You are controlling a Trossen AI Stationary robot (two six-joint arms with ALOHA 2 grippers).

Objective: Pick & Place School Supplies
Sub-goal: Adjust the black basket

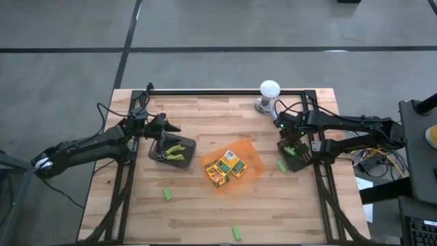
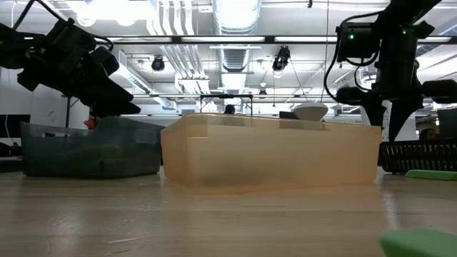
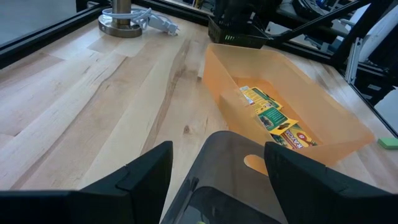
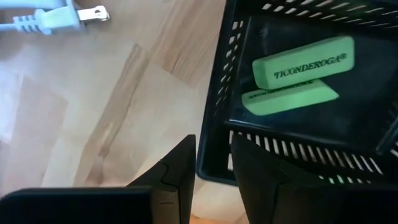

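Crayon boxes [image 1: 225, 168] fill orange tray [image 1: 254, 162]; right claw [image 4: 211, 171] pinches black basket [image 4: 298, 149] rim.

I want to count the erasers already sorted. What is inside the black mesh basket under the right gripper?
Inside the black mesh basket lie two green erasers, one partly on top of the other. The right gripper straddles the near wall, leaving that corner of the floor in view.

The desk [image 1: 136, 212] is pale, smooth wood with visible grain. The orange tray [image 1: 254, 164] looks like translucent plastic; the black mesh basket [image 4: 298, 155] looks matt.
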